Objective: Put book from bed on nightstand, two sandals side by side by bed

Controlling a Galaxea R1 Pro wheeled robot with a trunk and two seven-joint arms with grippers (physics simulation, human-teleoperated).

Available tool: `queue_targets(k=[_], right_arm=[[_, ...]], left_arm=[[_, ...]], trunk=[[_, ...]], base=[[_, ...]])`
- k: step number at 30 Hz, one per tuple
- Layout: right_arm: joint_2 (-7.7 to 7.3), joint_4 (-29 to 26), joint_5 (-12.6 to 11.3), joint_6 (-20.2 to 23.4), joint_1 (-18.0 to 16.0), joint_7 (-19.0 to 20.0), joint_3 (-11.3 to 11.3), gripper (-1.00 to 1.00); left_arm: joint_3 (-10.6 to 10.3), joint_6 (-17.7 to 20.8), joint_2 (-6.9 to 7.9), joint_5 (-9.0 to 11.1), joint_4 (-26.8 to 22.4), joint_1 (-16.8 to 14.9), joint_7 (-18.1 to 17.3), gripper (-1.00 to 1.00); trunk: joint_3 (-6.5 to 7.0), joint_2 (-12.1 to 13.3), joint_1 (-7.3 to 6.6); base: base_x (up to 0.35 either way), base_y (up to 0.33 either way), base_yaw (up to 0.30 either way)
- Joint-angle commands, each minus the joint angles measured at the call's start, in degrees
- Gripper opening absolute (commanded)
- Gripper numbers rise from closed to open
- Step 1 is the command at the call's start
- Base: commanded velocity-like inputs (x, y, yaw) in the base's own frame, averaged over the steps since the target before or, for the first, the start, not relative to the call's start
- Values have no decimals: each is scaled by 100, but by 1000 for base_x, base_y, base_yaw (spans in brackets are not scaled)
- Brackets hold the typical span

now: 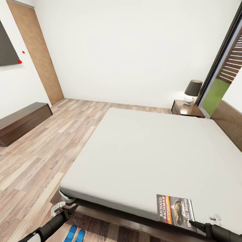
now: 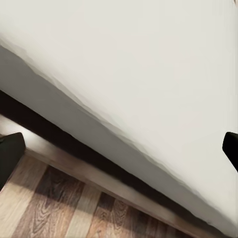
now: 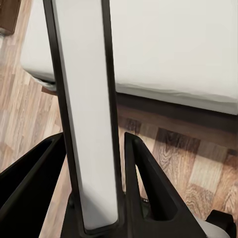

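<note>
We see the book (image 1: 175, 211) clamped in our right claw (image 3: 94, 218) by one edge, its cover up over the near corner of the bed (image 1: 141, 151). In the right wrist view it stands edge-on between the fingers. We judge it thick and stiff; a grip near the spine should stop it slipping. Our left claw (image 1: 69, 212) hangs spread apart beside the bed's corner, empty. The sandals (image 1: 75, 234) lie together on the floor. The nightstand (image 1: 183, 110) is well away, past the bed.
</note>
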Motion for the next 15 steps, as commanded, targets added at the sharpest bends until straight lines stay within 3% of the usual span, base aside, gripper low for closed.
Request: queue_targets(k=[1,15], right_arm=[[-3,0,-60,36,-5,14,47,-100],[-6,0,-60,36,-5,7,45,-100]], left_arm=[[46,-44,-2,-56,12,-7,-11,100],[46,-54,-101,-62,8,0,21,100]], trunk=[[-1,-11,4],[128,-11,4]], base=[[0,0,0],[0,0,0]])
